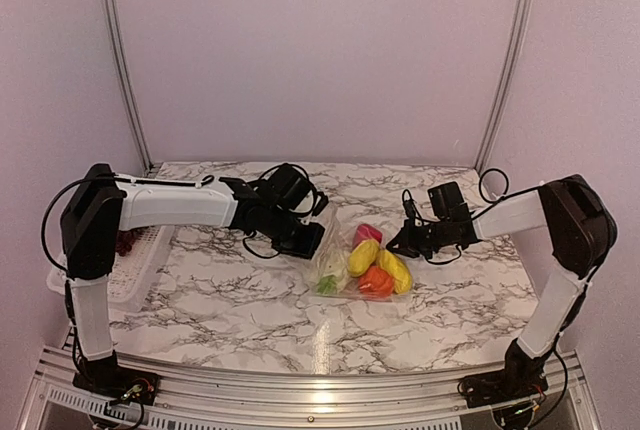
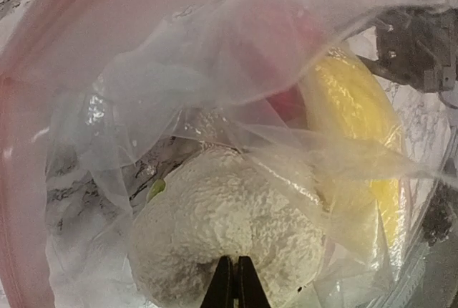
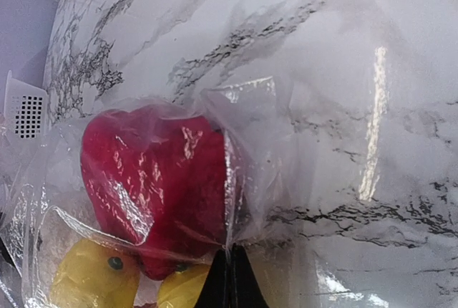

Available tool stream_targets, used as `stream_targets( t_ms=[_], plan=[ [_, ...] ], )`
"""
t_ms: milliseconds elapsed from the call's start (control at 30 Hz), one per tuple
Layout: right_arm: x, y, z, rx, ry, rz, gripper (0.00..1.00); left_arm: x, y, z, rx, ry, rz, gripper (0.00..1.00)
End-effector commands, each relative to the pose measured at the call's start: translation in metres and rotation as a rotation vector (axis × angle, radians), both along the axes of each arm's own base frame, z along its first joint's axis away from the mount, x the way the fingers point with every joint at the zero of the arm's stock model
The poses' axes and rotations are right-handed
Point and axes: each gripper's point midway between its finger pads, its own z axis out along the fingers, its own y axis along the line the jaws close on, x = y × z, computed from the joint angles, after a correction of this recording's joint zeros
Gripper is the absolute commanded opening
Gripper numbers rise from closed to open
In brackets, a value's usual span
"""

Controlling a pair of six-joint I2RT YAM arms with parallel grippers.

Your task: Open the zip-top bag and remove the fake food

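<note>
Here, the left gripper [image 1: 308,242] and right gripper [image 1: 403,241] are pinching opposite sides of the bag [image 1: 332,255], jaws closed on plastic, seemingly to pull its mouth apart. The food [image 1: 378,278] is sitting inside, just ahead of both grippers.

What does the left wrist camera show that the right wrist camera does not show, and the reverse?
Only the left wrist view shows the white cauliflower and the pink strip along the edge of the bag.

Only the right wrist view shows a corner of the white basket.

Both show the clear bag, a yellow piece, the red piece (blurred in the left wrist view) and the marble table. In each view a shut claw sits at the bottom edge, apparently pinching the bag: the left claw and the right claw.
</note>
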Motion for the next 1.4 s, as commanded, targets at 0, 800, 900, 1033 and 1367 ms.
stream_targets(
  t_ms=[0,800,900,1033,1367],
  plan=[
    [0.0,-0.006,0.006,-0.029,-0.029,-0.008,0.0,0.005,0.011,0.041,-0.025,-0.067,0.044,0.0],
    [-0.006,-0.015,-0.002,-0.066,-0.002,-0.036,0.0,0.043,0.125,0.116,0.041,-0.215,0.381,0.0],
    [-0.006,-0.015,-0.002,-0.066,-0.003,-0.036,0.0,0.04,0.144,0.12,0.055,-0.209,0.414,0.0],
    [-0.006,-0.014,-0.003,-0.066,-0.001,-0.035,0.0,0.039,0.175,0.128,0.07,-0.205,0.48,0.0],
    [-0.005,-0.013,-0.004,-0.062,-0.001,-0.028,0.0,0.05,0.326,0.15,0.063,-0.178,0.875,0.0]
  ],
)
